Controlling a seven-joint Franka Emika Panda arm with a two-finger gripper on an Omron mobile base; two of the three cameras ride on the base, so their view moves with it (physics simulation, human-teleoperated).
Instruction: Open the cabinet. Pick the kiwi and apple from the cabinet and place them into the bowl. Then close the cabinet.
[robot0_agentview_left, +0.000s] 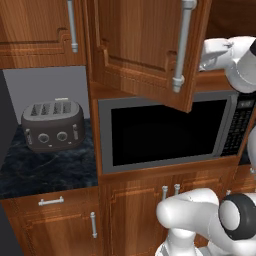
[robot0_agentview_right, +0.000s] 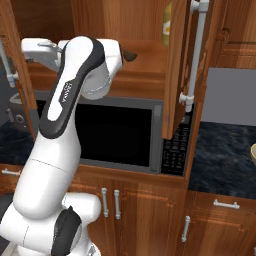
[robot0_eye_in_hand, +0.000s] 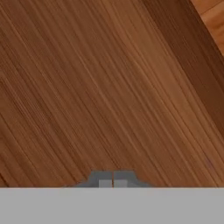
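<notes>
Gripper (robot0_eye_in_hand: 113, 183) is pinched fully shut, tips pressed together with nothing between them, facing close-up streaky reddish wood grain, probably the cabinet (robot0_agentview_right: 145, 30) interior, hard to say. Both raised-panel doors hang open, with long round silver bar handles (robot0_agentview_left: 182, 45). A brownish oval by the wrist might be the kiwi (robot0_agentview_right: 131, 56). Glossy black microwave (robot0_agentview_left: 165, 131) sits below.

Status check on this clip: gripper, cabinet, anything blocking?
Gripper shut, empty, close against bare wood. Cabinet doors swung open above the microwave. Fruit not made out on the shelf; nothing blocking seen.
</notes>
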